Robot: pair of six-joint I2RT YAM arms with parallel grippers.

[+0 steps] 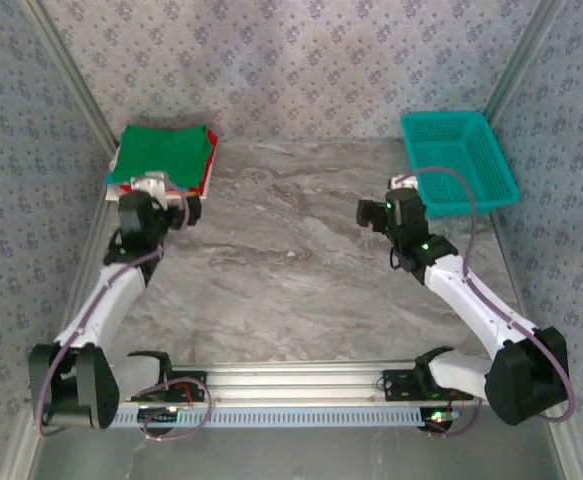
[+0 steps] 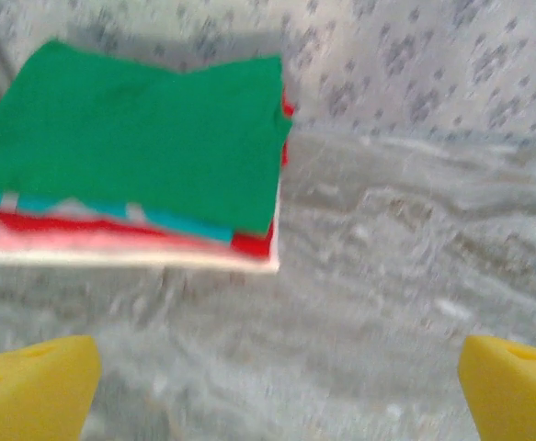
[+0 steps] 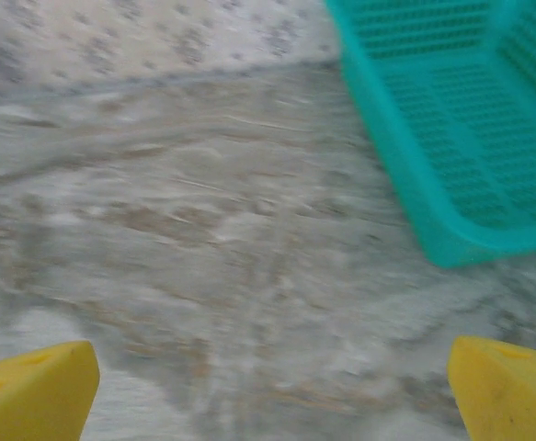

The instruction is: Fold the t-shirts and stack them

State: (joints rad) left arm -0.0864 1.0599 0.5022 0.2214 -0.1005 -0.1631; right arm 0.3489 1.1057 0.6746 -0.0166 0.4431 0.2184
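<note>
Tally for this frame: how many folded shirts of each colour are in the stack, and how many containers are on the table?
Plain bright green folded cloth t-shirt, top of the stack: 1
Teal folded t-shirt with white print: 1
Red folded t-shirt: 1
Pale pink-white bottom layer, blurred, counted as one shirt: 1
Teal plastic mesh basket: 1
Total: 5

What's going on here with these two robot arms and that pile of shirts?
The two arms are on a job of folding and stacking t-shirts. A folded stack sits at the far left corner of the table, a green t-shirt on top with teal, red and white layers under it. The left gripper hangs open just in front of the stack, holding nothing. The right gripper is open and empty too, beside the teal basket at the far right.
</note>
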